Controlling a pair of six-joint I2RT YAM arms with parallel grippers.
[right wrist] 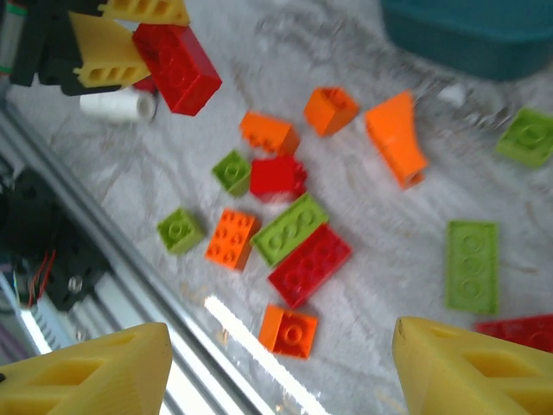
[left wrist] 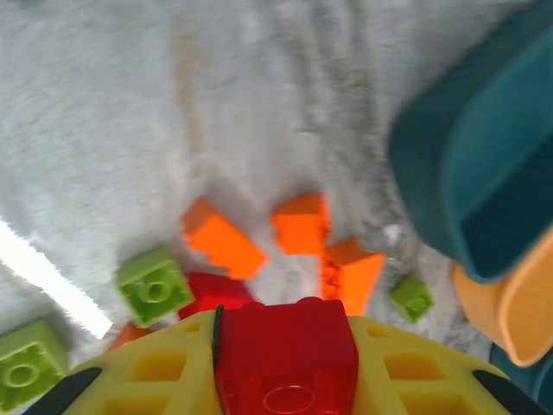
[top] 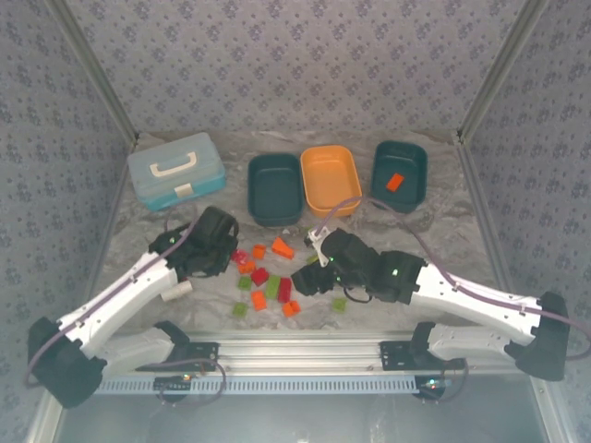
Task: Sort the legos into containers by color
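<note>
Two arms at a scatter of loose legos (right wrist: 298, 229).
We see the left gripper (left wrist: 285, 380) clamped on a red brick (left wrist: 285, 346) at the left of the pile, while the right gripper (right wrist: 276, 372) hovers over red, orange and green pieces on the table (top: 443, 231), its jaws wide apart. Beyond the pile stand three tubs in a row: a teal tub (top: 274, 188), an orange tub (top: 331, 179), and a second teal tub (top: 413, 164) holding one orange piece (top: 396, 182).

I'm seeing small red, orange, green plastic bricks (top: 260, 275) lying near three shallow tubs (top: 331, 180); one brick (top: 396, 182) sitting in the rightmost.
</note>
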